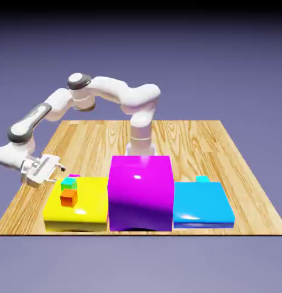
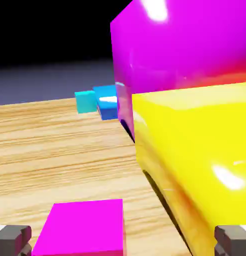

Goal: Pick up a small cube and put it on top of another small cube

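Magenta, the small cube [image 2: 80,227] sits on the wooden table just beside the yellow block [image 2: 195,165], framed between the spread, empty fingers of the gripper [image 2: 123,240], so one finger could strike that block and nudge the cube off line.

— We see only a sliver of the pink cube [image 1: 74,175] peeking behind the yellow block [image 1: 89,200] in the exterior view.

— And the hand view's bottom edge crops it; the cyan cube [image 1: 203,179] sits in full view beside the slab [image 1: 202,205].
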{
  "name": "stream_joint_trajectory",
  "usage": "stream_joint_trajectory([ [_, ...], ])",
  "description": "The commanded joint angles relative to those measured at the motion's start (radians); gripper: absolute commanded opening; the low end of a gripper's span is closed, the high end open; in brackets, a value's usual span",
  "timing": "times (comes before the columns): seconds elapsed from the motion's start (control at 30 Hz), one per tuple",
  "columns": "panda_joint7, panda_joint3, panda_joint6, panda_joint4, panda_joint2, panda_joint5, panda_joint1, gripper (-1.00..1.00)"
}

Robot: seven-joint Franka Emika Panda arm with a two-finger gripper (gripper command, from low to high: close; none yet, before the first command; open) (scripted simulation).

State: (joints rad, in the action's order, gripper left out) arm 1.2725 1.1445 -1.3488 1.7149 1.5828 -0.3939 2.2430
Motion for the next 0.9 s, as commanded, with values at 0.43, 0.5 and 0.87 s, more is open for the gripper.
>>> stream_joint_trajectory([
  [0.43,-0.027,-0.053,-0.019,0.013,-0.050,0.035,-0.076,-1.00],
  [0.5,-0.060,-0.073,0.002,0.023,-0.120,0.122,-0.092,-1.00],
  [0.87,-0.202,-0.186,0.138,0.078,-0.497,0.566,-0.365,-1.00],
])
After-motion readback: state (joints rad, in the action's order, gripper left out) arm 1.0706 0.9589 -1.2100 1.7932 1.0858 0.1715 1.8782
